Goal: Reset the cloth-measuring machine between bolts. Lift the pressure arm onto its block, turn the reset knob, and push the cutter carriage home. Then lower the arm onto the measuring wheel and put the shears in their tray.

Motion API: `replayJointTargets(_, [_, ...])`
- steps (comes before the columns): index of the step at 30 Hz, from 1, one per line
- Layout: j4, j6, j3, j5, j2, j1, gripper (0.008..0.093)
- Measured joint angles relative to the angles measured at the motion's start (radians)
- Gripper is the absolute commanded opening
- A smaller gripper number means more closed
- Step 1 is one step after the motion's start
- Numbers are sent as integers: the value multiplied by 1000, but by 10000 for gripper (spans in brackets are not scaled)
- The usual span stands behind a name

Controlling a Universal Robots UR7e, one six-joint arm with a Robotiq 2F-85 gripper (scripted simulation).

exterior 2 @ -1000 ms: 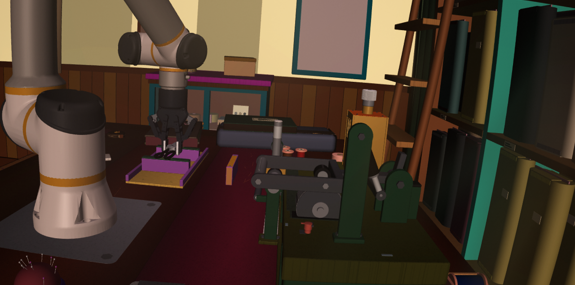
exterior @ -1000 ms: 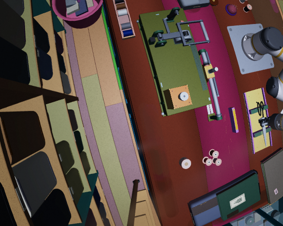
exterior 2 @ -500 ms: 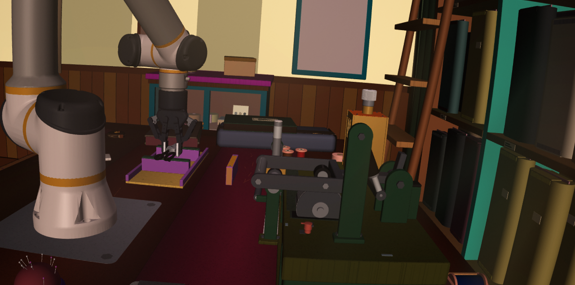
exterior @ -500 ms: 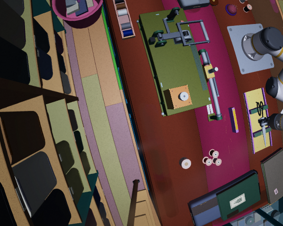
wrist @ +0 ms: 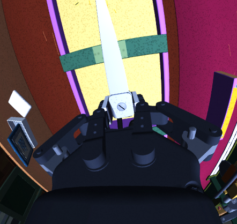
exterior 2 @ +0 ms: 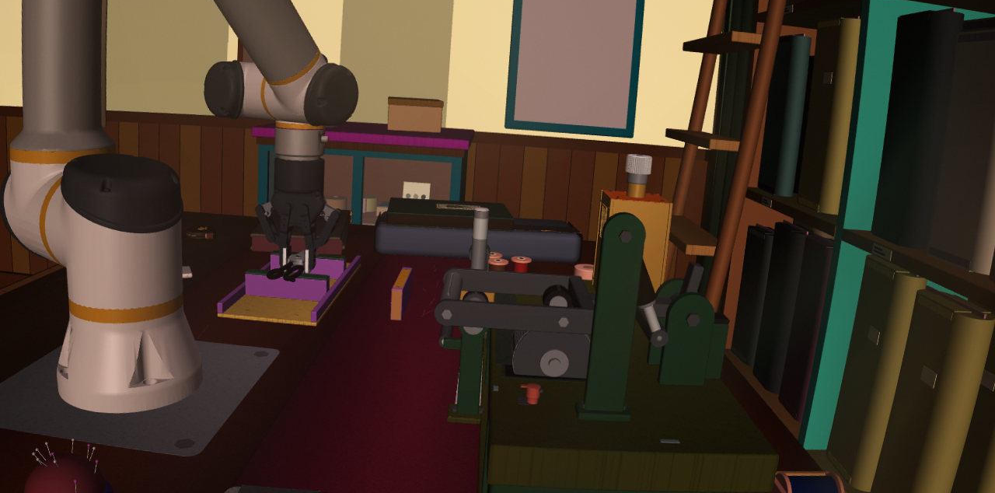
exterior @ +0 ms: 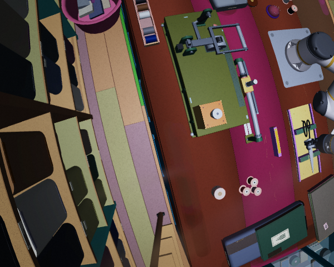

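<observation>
The shears (wrist: pixel 112 62) lie lengthwise over the yellow, purple-rimmed tray (exterior: pixel 304 140), their pale blade (exterior: pixel 311 161) crossing one green cradle bar (wrist: pixel 114 52) and their black handle loops (exterior 2: pixel 287 272) over the other. The tray sits on the brown table right of the green measuring machine (exterior: pixel 207 74). On the machine the grey pressure arm (exterior 2: pixel 518 299) lies level over the measuring wheel (exterior 2: pixel 553 359), the reset knob (exterior: pixel 216 113) tops an orange box, and the yellow cutter carriage (exterior: pixel 248 85) sits on its rail. My gripper (wrist: pixel 121 107) stands straight above the tray and grips the shears at their pivot block.
A dark case with a green book on it (exterior: pixel 266 232) lies at the near end of the table, beside a grey book (exterior: pixel 325 208). A purple-and-yellow block (exterior: pixel 275 141) lies between tray and machine. Thread spools (exterior: pixel 250 186) sit nearby. The robot base (exterior 2: pixel 118 323) stands by the tray.
</observation>
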Motion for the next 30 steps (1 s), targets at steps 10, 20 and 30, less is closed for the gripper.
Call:
replayJointTargets(10, [0,0,0,0,0,0,125])
replayJointTargets(20, [0,0,0,0,0,0,325])
replayJointTargets(30, [0,0,0,0,0,0,525])
